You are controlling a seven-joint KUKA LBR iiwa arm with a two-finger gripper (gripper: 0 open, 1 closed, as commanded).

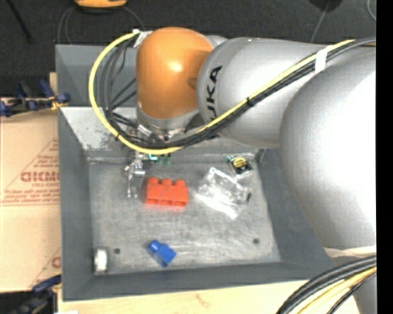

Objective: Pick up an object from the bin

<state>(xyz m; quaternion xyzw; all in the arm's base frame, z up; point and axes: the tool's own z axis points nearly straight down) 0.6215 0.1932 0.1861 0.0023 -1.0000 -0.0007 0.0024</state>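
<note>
My gripper (132, 186) hangs low over the back left part of the bin floor, under the arm's orange cover. Its metal tip comes down just left of an orange-red toy brick (166, 193) that lies flat on the floor; whether the two touch I cannot tell. Right of the brick lies a crumpled clear plastic packet (223, 191). A small blue block (161, 252) rests nearer the front wall.
A small white piece (100, 260) sits in the front left corner. A little yellow and black item (239, 164) lies at the back right, under the arm. The arm's bulk covers the bin's back and right side.
</note>
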